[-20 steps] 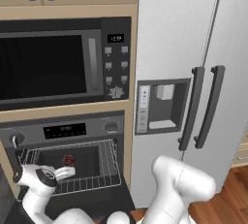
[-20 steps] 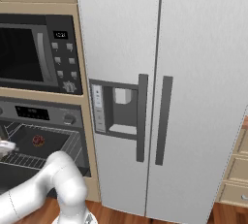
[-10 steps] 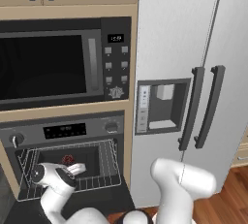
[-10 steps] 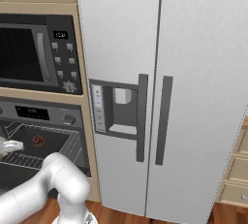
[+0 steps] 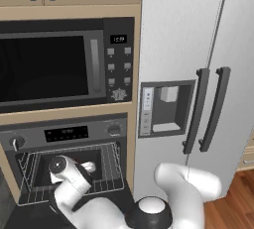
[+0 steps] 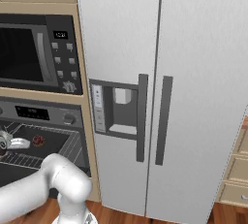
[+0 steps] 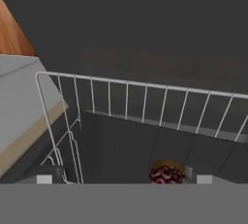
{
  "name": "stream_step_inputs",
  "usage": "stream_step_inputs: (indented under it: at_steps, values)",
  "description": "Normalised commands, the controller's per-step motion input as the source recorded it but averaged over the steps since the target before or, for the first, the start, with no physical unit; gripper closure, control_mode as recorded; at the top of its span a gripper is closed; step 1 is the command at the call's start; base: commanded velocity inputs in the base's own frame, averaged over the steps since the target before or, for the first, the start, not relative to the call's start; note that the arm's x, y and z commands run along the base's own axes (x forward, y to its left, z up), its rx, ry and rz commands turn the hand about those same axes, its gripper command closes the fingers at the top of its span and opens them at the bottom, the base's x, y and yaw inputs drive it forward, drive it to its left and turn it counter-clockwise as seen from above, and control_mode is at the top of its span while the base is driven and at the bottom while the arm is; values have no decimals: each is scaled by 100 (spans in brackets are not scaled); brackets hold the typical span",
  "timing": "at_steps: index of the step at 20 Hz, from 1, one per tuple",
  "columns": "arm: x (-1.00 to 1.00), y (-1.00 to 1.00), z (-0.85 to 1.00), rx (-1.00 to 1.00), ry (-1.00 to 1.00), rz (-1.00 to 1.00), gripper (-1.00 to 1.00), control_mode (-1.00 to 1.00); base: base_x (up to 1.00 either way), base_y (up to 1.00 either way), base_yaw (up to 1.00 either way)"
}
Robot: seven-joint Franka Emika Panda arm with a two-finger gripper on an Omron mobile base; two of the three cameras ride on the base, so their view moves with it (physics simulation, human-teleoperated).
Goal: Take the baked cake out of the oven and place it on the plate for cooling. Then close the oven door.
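Since a second ago the white arm has swung its hand rightward and deeper into the mouth of the built-in black oven with the grey control strip (image 5: 64,135), so the wrist now sits in front of the middle of the wire rack rather than at its left edge; the base cameras have not shifted. The two-finger gripper (image 7: 121,179) points down into the cavity, its small light grey finger tips (image 7: 44,180) standing far apart at the bottom of the hand view, wide open and closed on nothing. The small round dark reddish-brown baked cake (image 7: 167,174) lies on a dark tray on the thin metal wire rack (image 7: 140,103) between the two tips, nearer the right one in the hand view, and not visibly touched by either. From the right base view the cake (image 6: 38,141) sits on the tray just beside the white hand (image 6: 14,143). The wide black oven door (image 5: 30,213) hangs open below the cavity, lying dark under the arm. Above the oven is the larger black microwave with a button column (image 5: 64,62), and to its right stands the tall grey two-door refrigerator with dark vertical handles and a dispenser recess (image 6: 160,97).
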Motion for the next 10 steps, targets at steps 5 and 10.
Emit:
stream_step_inputs:
  at_steps: [5, 10]
  values:
    - [12, -18, 10, 0, 13, 0, -100, -100, 0, 0, 0]
    - [2, -6, 12, 0, 3, 0, -100, -100, 0, 0, 0]
